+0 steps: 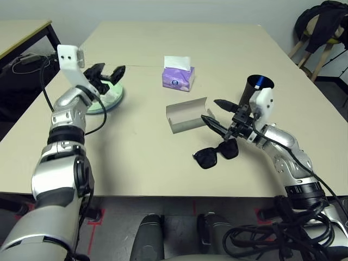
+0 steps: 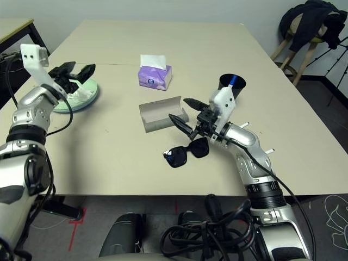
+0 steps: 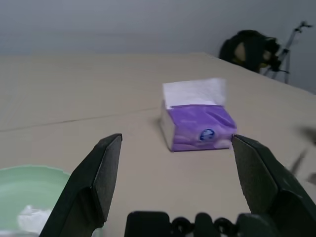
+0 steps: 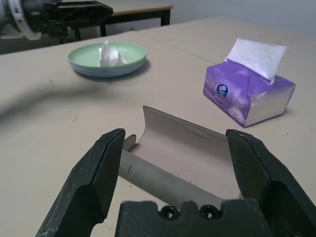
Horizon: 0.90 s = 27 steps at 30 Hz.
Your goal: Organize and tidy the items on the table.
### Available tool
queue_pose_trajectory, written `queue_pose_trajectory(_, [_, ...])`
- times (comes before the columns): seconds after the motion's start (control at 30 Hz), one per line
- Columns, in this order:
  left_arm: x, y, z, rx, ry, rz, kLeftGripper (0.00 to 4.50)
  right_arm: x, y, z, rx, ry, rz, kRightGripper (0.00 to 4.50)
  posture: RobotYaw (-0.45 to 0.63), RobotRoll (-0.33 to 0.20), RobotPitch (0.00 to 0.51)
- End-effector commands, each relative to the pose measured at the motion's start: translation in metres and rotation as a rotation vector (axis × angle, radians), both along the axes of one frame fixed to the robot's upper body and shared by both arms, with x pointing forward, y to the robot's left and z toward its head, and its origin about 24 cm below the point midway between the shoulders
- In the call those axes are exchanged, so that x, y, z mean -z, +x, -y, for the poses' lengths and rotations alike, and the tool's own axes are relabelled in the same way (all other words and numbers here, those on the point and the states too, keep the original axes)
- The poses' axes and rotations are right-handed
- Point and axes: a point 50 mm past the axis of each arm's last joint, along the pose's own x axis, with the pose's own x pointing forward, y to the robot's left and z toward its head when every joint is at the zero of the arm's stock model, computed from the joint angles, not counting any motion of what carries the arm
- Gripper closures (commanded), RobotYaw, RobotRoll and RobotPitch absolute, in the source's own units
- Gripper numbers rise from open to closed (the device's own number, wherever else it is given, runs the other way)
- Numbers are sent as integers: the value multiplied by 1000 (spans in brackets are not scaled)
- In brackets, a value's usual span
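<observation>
The desk point(image 1: 147, 163) bears the stacked plates point(image 4: 81, 58) with crumpled tissue point(image 4: 111, 55) on them at the left, the open grey case point(image 2: 159, 120) mid-desk, and black sunglasses point(image 2: 186, 152) nearer the robot. Left pincer point(image 3: 177, 140) and right pincer point(image 4: 175, 136) are wide open, both empty.

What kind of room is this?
Probably a lab or workshop, not a home: red tape marks on the floor, a tripod by a stool draped with dark clothing, and bundled cables beside the robot's right arm.
</observation>
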Motion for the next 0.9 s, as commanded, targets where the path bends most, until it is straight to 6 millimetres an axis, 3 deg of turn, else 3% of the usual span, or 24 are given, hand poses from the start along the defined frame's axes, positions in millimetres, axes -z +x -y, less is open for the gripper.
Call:
queue_pose_trajectory(0.03, [3, -22, 11, 196, 73, -15, 36, -8, -2, -7, 12, -95, 1, 0, 155, 0, 122])
queue_pose_trajectory(0.23, [20, -49, 27, 389, 191, -44, 36, -21, -6, -3, -17, -165, -26, 0, 154, 0, 156])
queue_pose_trajectory(0.63, [41, -80, 61, 707, 340, -43, 36, -32, -10, 9, -143, -296, -27, 0, 112, 0, 185])
queue_pose_trajectory(0.9, [47, -88, 75, 822, 373, -19, 36, -42, -12, 11, -286, -617, -12, 0, 89, 0, 192])
